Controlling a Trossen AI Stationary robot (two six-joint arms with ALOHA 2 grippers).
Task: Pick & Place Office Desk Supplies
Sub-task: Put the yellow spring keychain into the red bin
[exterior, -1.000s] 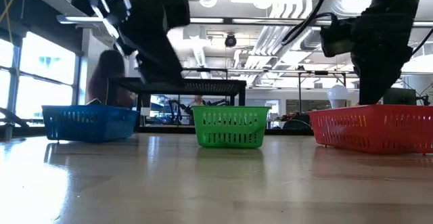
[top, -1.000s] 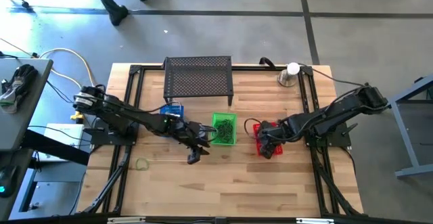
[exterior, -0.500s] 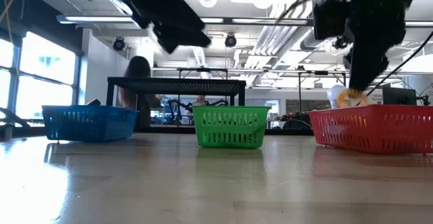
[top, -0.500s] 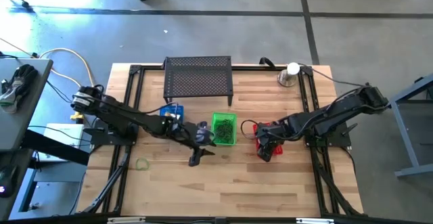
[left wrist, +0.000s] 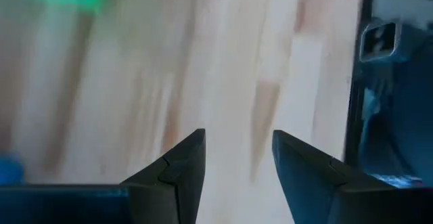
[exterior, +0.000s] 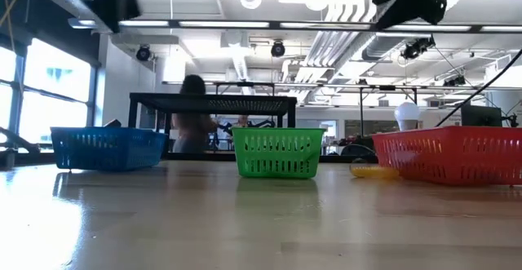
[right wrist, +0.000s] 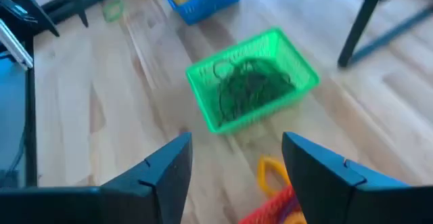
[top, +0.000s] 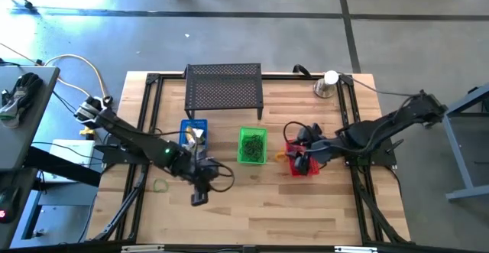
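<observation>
Right hand (top: 300, 140) — fingers spread, nothing between them — hovers above the red basket (top: 303, 165). An orange loop (right wrist: 272, 170) lies on the table (top: 267, 203) just beside that basket, between it and the green basket (top: 252, 145), which holds dark loops (right wrist: 247, 85). Left hand (top: 198, 199) — fingers parted, gripping nothing — is above bare table in front of the blue basket (top: 192, 133). A green loop (top: 160, 184) lies near the left table edge.

Robotics lab or workshop: open ceiling with exposed white ducts and pipes (exterior: 342, 13), grey concrete floor (top: 252, 24), light wooden table (top: 252, 207) in black metal frame, loose cables, person (exterior: 192, 123) at far bench.
</observation>
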